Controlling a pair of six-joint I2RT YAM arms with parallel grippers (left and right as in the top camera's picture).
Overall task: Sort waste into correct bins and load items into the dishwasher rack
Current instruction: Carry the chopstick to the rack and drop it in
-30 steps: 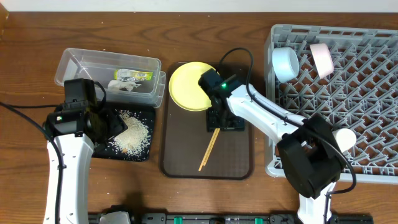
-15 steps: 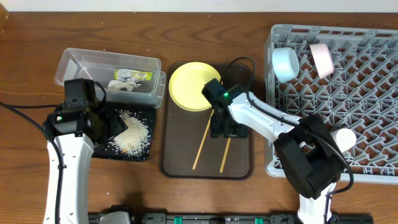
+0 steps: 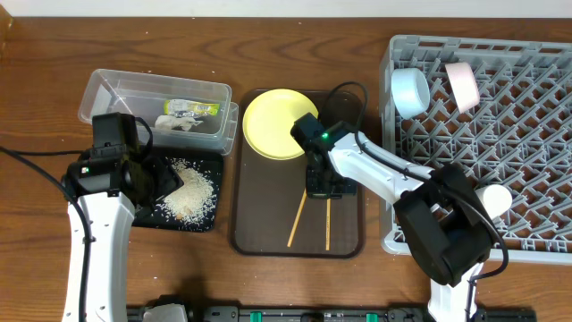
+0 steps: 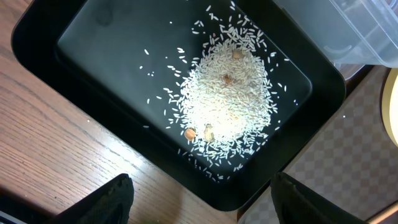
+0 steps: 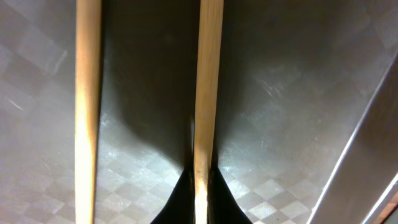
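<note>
Yellow on the plate (image 3: 268, 125), light blue on one bowl (image 3: 409, 89), grey diamond lattice across the rack (image 3: 536, 161). White rice (image 4: 227, 106) flecked with tan against the black tray (image 4: 93, 37). Pale wood chopsticks (image 5: 209, 74) over a brown, faintly checkered serving tray (image 3: 259, 224); wood-grained counter (image 3: 54, 45).

Two robot arms, each built from smooth white tube-shaped links joined by bulky black housings. The left arm (image 3: 87, 233) has a boxy black wrist block and a thin black cable (image 3: 27, 159) trailing from its side. The right arm (image 3: 375, 170) shows a small green light (image 3: 320, 136) on its black wrist block, under a looping black cable (image 3: 344, 89). On the left gripper (image 4: 200, 190), the fingers (image 4: 115, 200) look black and rounded, though only blurred tips show.
</note>
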